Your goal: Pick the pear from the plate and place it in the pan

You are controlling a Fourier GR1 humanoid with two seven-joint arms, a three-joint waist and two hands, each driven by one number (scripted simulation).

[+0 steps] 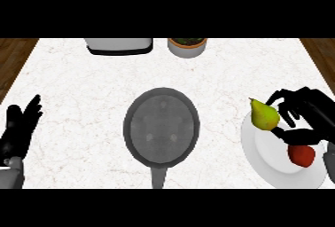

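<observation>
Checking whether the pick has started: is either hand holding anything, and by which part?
The right hand curls round the pear's lower right side, above the plate. The left hand rests open, holding nothing.

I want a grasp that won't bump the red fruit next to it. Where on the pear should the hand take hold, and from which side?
Grip the pear round its wide lower body, coming from the right, where the right hand already is. Its narrow stem end tilts up and left at the plate edge, offering little to hold. The red fruit lies lower down, so fingers closing above it should probably miss it.
</observation>
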